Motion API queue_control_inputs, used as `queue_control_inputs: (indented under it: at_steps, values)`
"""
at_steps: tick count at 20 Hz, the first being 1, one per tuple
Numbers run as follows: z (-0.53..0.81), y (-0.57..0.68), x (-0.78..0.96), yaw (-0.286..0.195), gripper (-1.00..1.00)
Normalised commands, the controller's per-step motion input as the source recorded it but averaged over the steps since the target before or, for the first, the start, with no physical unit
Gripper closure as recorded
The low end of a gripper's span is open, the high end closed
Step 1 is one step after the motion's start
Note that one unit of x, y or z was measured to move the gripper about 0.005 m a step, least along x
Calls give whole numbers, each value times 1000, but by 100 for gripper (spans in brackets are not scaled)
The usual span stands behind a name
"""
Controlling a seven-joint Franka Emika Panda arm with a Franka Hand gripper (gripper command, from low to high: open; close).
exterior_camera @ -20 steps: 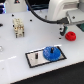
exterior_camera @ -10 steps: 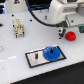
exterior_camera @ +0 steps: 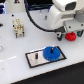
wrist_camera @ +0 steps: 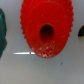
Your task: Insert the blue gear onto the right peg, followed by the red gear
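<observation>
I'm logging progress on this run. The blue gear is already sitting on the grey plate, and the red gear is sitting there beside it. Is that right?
Only partly. The blue gear does sit on the grey plate, but the red gear is not beside it: the exterior view shows it apart on the white table, under the gripper, toward the exterior view's right.

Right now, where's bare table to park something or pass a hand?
Free: the white table at the exterior view's left of the grey plate, and the strip between that plate and the small fixture. Crowded: the exterior view's right, where the pincer sits over the red gear, near the blue gear.
</observation>
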Motion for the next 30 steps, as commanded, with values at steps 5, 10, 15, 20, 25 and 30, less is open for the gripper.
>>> queue_control_inputs:
  at_steps: [5,10,15,20,25,30]
  values:
    - [-94,18,-216,0,100]
    - [-23,-16,-145,0,100]
    - [78,42,-74,0,100]
    - [506,-32,135,0,100]
    - [609,-103,289,0,100]
    - [510,-258,420,0,100]
